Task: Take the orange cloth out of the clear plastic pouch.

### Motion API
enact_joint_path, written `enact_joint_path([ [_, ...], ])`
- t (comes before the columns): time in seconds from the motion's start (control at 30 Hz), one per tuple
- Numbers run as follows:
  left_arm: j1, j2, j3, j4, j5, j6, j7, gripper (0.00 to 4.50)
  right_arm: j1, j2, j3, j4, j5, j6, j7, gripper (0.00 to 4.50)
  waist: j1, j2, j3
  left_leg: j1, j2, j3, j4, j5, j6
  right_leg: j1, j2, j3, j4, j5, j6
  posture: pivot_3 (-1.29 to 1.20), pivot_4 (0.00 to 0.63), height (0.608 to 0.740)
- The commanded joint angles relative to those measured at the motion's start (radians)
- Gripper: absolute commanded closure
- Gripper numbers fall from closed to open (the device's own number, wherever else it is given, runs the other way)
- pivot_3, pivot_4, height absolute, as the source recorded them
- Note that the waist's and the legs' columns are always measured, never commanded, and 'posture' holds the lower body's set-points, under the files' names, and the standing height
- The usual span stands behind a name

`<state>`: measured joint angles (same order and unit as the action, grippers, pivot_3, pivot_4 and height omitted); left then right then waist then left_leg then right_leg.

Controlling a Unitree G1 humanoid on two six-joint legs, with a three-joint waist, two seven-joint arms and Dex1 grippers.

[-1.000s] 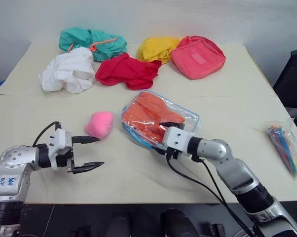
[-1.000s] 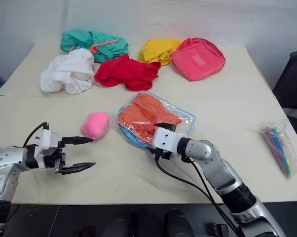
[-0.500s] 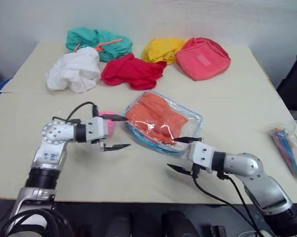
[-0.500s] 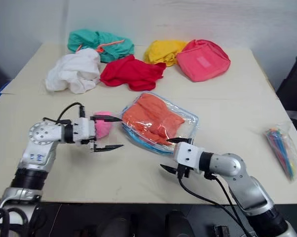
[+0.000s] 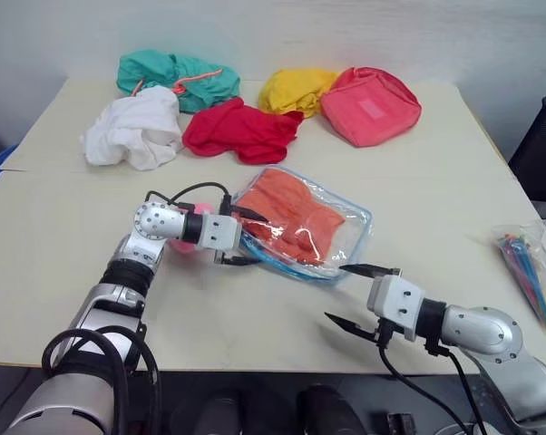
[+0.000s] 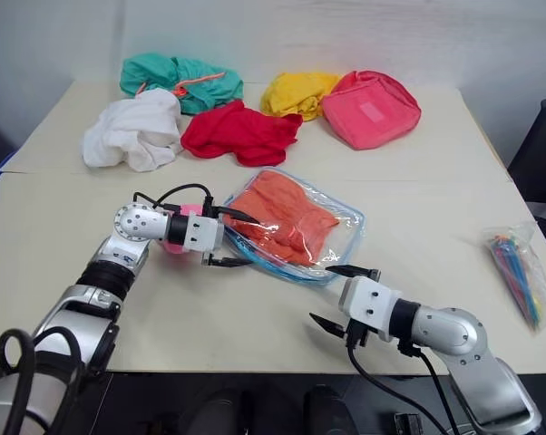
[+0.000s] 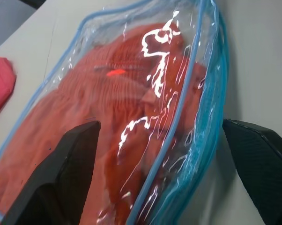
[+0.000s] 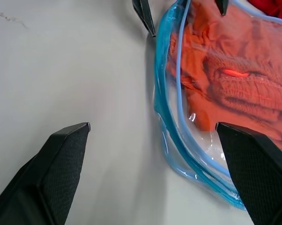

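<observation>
Wide pale desk (image 5: 64, 227), seam running across. Along the far edge: teal cloth (image 5: 173, 77), white cloth (image 5: 132, 131) just in front of it, red cloth (image 5: 239, 131) mid-row, yellow cloth (image 5: 291, 89) behind that, touching a coral-pink fabric pouch (image 5: 370, 104) at the right end.

Centre of the desk: clear pouch (image 5: 350, 237), flat, blue zipper trim around the rim, corner pointing toward the near edge. Orange cloth (image 5: 291, 213) inside it, bunched and wrinkled, visible through the plastic; whether fully enclosed, cannot tell.

Left end effector (image 5: 246, 238) at the pouch's left end, fingers spread wide, one over the pouch top, one low beside the blue trim. From the left wrist, both black fingers (image 7: 66, 173) straddling the pouch's edge, nothing pinched. Touching the plastic or just off it — cannot tell.

Right end effector (image 5: 359, 295) near the front edge, just off the pouch's near corner, jaws wide, holding nothing, bare desk between the tips.

Pink fluffy ball (image 5: 180, 243) mostly hidden behind the left wrist, just beside the pouch.

Small bag of coloured sticks (image 5: 527, 267) far right, well apart from everything else.
</observation>
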<state>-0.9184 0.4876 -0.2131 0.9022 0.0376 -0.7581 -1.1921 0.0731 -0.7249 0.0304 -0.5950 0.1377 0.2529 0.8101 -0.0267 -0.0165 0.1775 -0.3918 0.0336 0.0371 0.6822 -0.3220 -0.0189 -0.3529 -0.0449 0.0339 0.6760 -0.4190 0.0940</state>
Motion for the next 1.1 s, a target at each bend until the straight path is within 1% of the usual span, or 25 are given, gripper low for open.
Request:
enact_joint_path([
  [0.03,-0.056,0.002,0.016,0.055,-0.005,-0.050,0.006,1.17,0.017,-0.012,-0.035,-0.053,0.017,0.007,-0.007,0.00,0.000,0.000,0.000,0.000,0.000,0.000,0.000,0.000,0.000,0.000,0.000,0.000,0.000,0.000,0.000,0.00,0.150,0.740],
  [0.17,-0.074,-0.014,0.017,0.091,-0.003,-0.070,0.012,2.25,0.019,-0.011,-0.041,-0.056,0.018,0.015,-0.015,0.00,0.001,0.000,0.000,0.000,-0.001,0.000,0.000,0.000,0.000,0.000,-0.001,0.000,0.001,0.000,0.000,0.00,0.150,0.740],
  [0.23,-0.073,-0.022,0.013,0.096,-0.007,-0.079,-0.001,2.92,0.020,-0.010,-0.041,-0.061,0.021,0.020,-0.018,0.00,0.000,0.000,0.000,0.000,0.000,0.000,0.000,0.000,0.000,0.000,-0.001,0.000,0.001,0.000,0.000,0.00,0.150,0.740],
  [0.4,-0.056,-0.039,0.034,0.079,-0.064,-0.010,-0.076,4.47,0.032,-0.012,-0.041,-0.078,0.043,0.028,-0.009,0.00,0.000,0.000,0.000,0.000,0.000,0.000,0.000,0.000,0.000,0.000,-0.001,-0.001,0.002,0.000,0.000,0.00,0.150,0.740],
  [0.57,-0.043,-0.053,0.052,0.052,-0.101,0.112,-0.108,4.47,0.013,-0.006,-0.021,-0.096,0.093,0.061,0.007,0.00,-0.002,0.000,0.000,0.000,0.000,0.000,0.000,0.000,0.000,0.000,-0.001,-0.001,0.002,0.000,0.000,0.00,0.150,0.740],
  [0.63,-0.037,-0.066,0.063,0.032,-0.113,0.180,-0.093,4.47,-0.037,0.026,0.006,-0.098,0.117,0.119,-0.019,0.00,-0.003,0.000,0.000,0.000,0.000,0.000,0.000,0.000,0.000,0.000,-0.001,-0.001,0.003,0.000,0.000,0.00,0.150,0.740],
  [0.77,-0.008,-0.082,0.071,-0.036,-0.131,0.333,-0.096,4.47,-0.170,0.121,0.102,-0.057,0.132,0.265,-0.084,0.00,-0.003,0.000,0.000,0.000,0.000,-0.001,0.001,0.000,-0.001,-0.001,-0.001,-0.001,0.003,0.000,0.000,0.00,0.150,0.740],
  [0.87,0.018,-0.079,0.067,-0.093,-0.129,0.402,-0.095,4.47,-0.250,0.206,0.153,0.006,0.115,0.337,-0.146,0.00,-0.003,0.000,0.000,0.000,0.000,-0.001,0.001,0.000,-0.001,-0.002,-0.001,0.000,0.005,0.000,0.000,0.00,0.150,0.740],
  [0.9,0.025,-0.075,0.064,-0.109,-0.127,0.415,-0.098,4.47,-0.270,0.227,0.169,0.032,0.094,0.330,-0.163,0.00,-0.003,0.000,0.000,0.000,0.000,-0.001,0.001,0.000,-0.001,-0.003,-0.001,0.000,0.006,0.000,0.000,0.00,0.150,0.740],
  [1.0,0.039,-0.063,0.070,-0.145,-0.123,0.442,-0.087,4.47,-0.311,0.266,0.214,0.095,0.039,0.321,-0.210,0.00,-0.004,0.000,0.000,-0.001,0.000,-0.001,0.001,0.000,-0.001,-0.005,-0.002,0.000,0.007,0.000,0.000,0.00,0.150,0.740],
  [1.1,0.041,-0.051,0.087,-0.176,-0.134,0.504,-0.064,4.47,-0.323,0.284,0.252,0.097,0.022,0.333,-0.220,0.00,-0.003,0.000,0.000,-0.001,-0.001,-0.001,0.001,0.000,-0.001,-0.005,-0.002,0.000,0.008,0.000,0.000,0.00,0.150,0.740],
])
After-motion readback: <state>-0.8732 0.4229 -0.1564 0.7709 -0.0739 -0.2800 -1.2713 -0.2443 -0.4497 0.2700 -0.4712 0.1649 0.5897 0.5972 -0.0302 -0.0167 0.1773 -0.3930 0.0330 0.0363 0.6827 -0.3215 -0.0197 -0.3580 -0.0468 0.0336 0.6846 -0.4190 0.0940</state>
